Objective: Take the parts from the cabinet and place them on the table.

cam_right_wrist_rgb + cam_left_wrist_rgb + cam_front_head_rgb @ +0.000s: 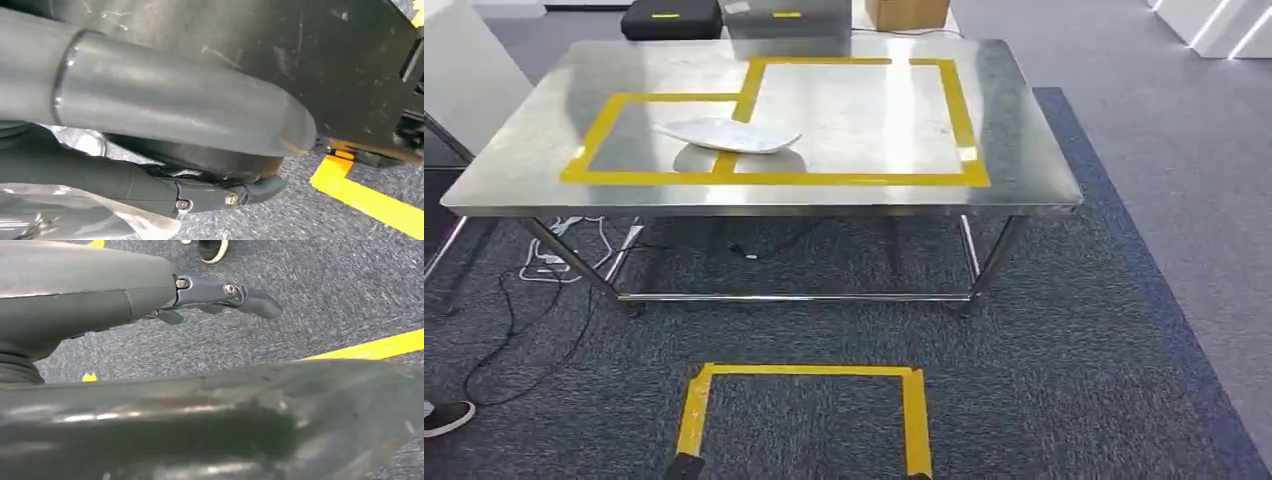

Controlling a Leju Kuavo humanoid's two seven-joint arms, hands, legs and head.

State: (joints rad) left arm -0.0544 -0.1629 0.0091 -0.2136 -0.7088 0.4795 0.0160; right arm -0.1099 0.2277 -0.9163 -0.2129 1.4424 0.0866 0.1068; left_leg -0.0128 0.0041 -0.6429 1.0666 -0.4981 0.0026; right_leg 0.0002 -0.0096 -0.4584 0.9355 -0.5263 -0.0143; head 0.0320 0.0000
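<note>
Lying on the table: pale, flat, elongated part (727,135) is sitting at about 8 o'clock from the middle of the steel table (1024,150).
Part axis: long axis is running roughly 9 o'clock to 3 o'clock in the head view, the 3 o'clock end sitting slightly nearer the robot.
Part heading: thinner tapered end is pointing toward 9 o'clock, and the broader rounded end is pointing toward 3 o'clock.
Part vs tape: it is lying across the divider strip of the yellow tape outline (854,180), one end in the small box and the other in the large box.
Left hand (220,295): hanging over grey carpet, fingers stretched out and released, gripping nothing.
Right hand (215,192): hanging low beside the floor tape; a shiny pale surface is showing just beside its fingers. It is grasping nothing.
Floor tape box (804,372): sitting at 6 o'clock from the table, on the carpet.
Black case (672,18): sitting beyond the table at 11 o'clock.
Cardboard box (906,12): sitting at 1 o'clock beyond the table.
Shoe (446,415): showing at 8 o'clock, at the frame edge.
</note>
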